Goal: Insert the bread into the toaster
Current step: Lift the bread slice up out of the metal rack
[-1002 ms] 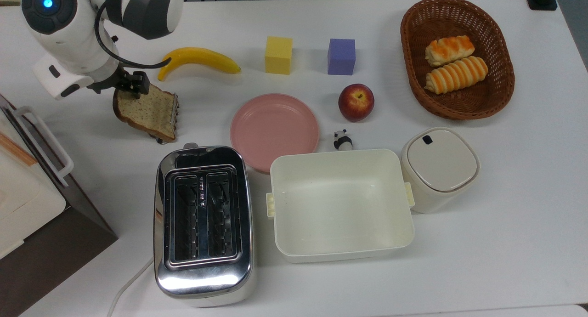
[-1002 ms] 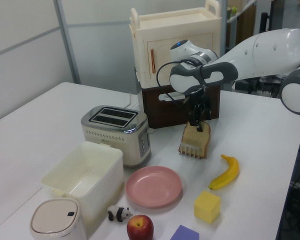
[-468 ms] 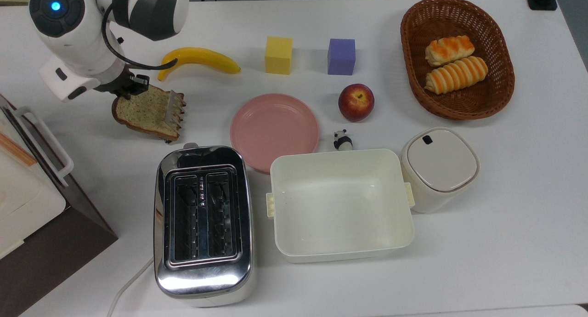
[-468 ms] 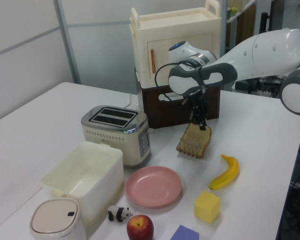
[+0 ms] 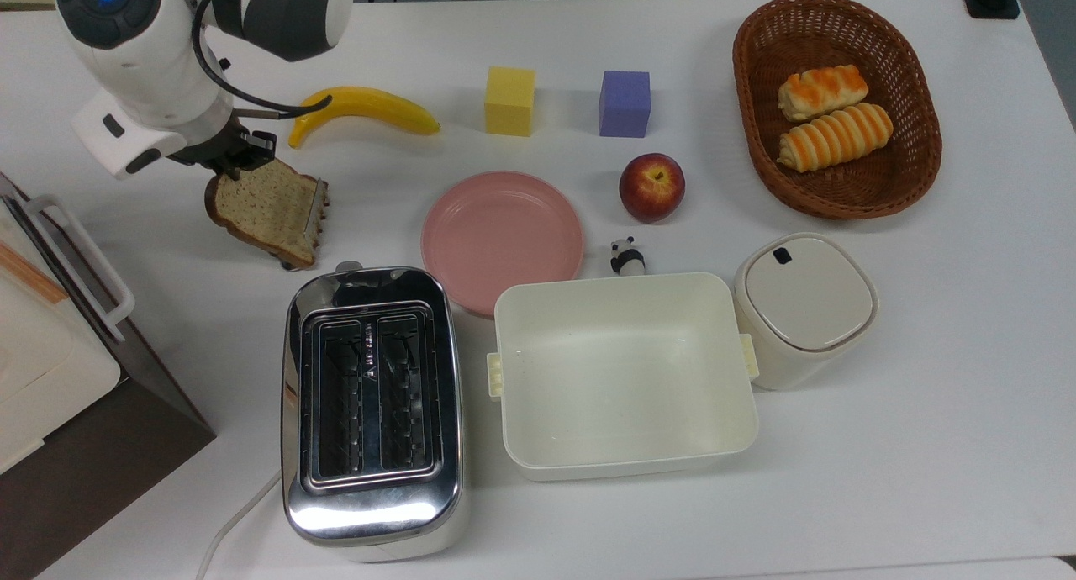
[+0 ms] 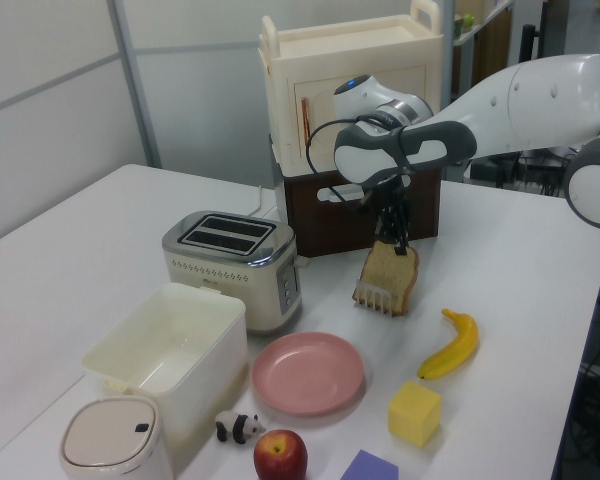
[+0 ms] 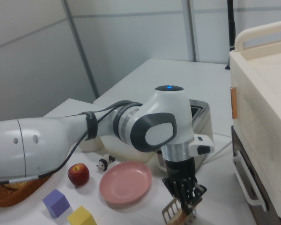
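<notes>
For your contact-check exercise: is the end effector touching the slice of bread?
Touching. In the left view the end effector grips the top edge of the bread, which stands tilted in its rack on the table, clear of the toaster.

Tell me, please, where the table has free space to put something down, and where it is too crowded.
Free patches in the top view: the wide strip right of the tub and canister, below the basket, and the near edge below the tub. Crowded: around the plate, apple and panda, and where the bread stands beside the banana.
</notes>
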